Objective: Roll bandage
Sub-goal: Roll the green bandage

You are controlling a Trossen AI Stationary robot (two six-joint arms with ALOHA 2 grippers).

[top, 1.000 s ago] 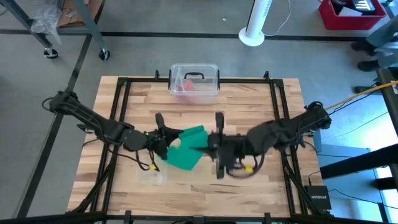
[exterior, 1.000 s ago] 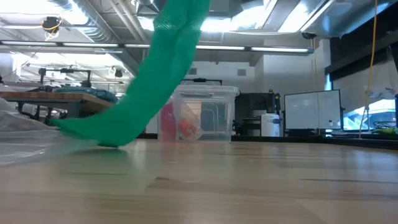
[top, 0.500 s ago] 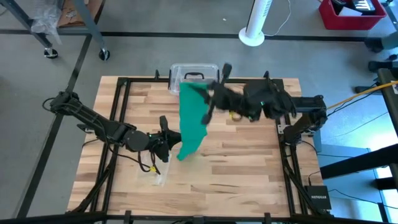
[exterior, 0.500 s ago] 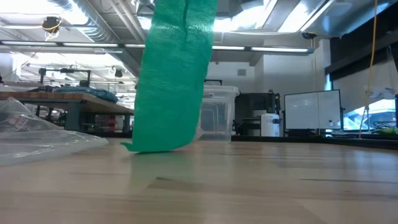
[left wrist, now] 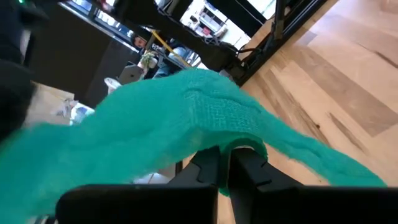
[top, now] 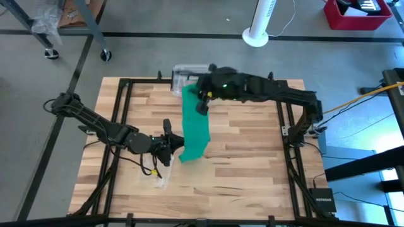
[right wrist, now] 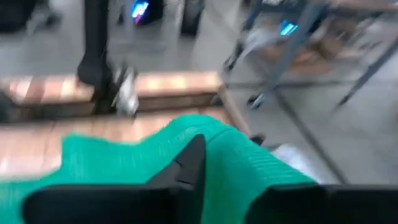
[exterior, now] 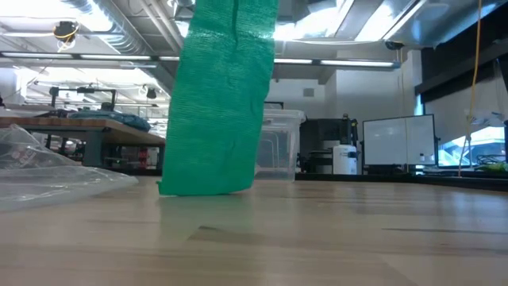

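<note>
The bandage [top: 194, 123] is held stretched as a long green strip from near the middle of the surface [top: 252, 170] up toward its far edge. Its lower end is just brushing the wood in the low view, and its upper end is lifted high beside the clear plastic box [top: 183, 72].

The lower end is pinched by the left end effector [top: 169, 144], whose fingers are seen closed on the cloth in the left wrist view. The upper end is draped over the right end effector [top: 202, 101]. The cloth lies across its fingers in the right wrist view, and they are parting.

Change noted: a second ago the strip lay bunched and slack between the two end effectors near the middle of the surface. Since then the right arm has been swung down and toward the far edge, and the strip has been drawn out to a flat, near-vertical hang. Over the last half second only a small further reach of the right arm is seen; the left arm has stayed put.

Judgement: the bandage has been straightened but not yet wound, so rolling remains to be started. A clear wrapper [exterior: 55, 179] lies near the left side of the surface.
</note>
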